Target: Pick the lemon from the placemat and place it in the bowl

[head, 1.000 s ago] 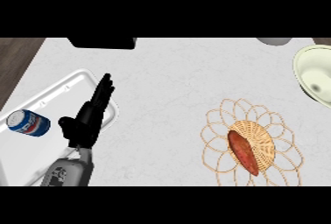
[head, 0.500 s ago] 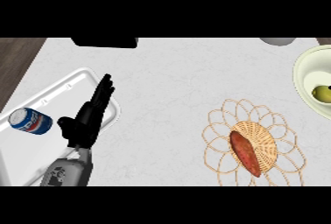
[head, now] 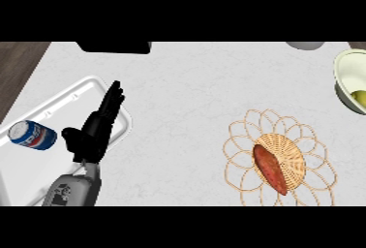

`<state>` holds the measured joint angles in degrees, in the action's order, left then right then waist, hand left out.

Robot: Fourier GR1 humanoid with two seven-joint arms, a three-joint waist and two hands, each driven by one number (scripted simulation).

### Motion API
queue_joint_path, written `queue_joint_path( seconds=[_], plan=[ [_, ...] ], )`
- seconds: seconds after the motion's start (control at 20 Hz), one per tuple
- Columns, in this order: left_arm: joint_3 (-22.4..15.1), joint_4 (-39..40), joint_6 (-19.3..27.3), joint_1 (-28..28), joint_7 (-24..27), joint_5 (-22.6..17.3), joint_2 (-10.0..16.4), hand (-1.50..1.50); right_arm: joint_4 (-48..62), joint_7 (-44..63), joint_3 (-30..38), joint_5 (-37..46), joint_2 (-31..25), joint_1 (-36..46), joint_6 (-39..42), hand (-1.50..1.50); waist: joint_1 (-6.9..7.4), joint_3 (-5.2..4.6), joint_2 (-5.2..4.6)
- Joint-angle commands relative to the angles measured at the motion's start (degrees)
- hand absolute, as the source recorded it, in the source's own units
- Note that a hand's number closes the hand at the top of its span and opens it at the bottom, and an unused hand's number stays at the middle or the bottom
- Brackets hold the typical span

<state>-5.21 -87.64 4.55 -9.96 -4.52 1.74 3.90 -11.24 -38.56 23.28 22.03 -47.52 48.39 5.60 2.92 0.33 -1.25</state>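
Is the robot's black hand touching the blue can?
Apart. In the head view a strip of the white tray shows between the can and the thumb of the left hand.

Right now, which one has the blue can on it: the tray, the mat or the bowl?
The white tray, at the left, where the can sits beside the left hand. The woven mat holds a reddish vegetable, the bowl a yellowish fruit.

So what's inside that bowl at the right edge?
A yellow-green lemon lies in the bowl. The picture's edge cuts off part of both, so whatever else the bowl may hold cannot be seen.
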Motion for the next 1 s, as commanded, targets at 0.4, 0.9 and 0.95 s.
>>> queue_joint_path(
  seconds=[0.4, 0.9, 0.95],
  plan=[
    [-1.2, -1.5, 1.1, 1.6, 0.2, 1.5, -1.2, 0.0, 5.3, 1.7, 8.7, -8.7, -8.5, -1.4, 15.5, -1.5, -0.95, -0.01, 0.26],
    [0.4, 0.1, -0.2, 0.8, 0.5, 0.2, -0.4, 0.0, 4.4, -1.5, 10.0, -10.8, -12.8, -8.0, 29.1, -1.5, -1.1, 0.04, 0.21],
    [0.7, -2.6, -0.3, 0.7, -1.5, 0.0, 0.4, 0.0, 3.8, -4.6, 9.4, -10.3, -11.0, -10.5, 28.9, -1.5, -1.0, 0.09, 0.32]
  ],
)
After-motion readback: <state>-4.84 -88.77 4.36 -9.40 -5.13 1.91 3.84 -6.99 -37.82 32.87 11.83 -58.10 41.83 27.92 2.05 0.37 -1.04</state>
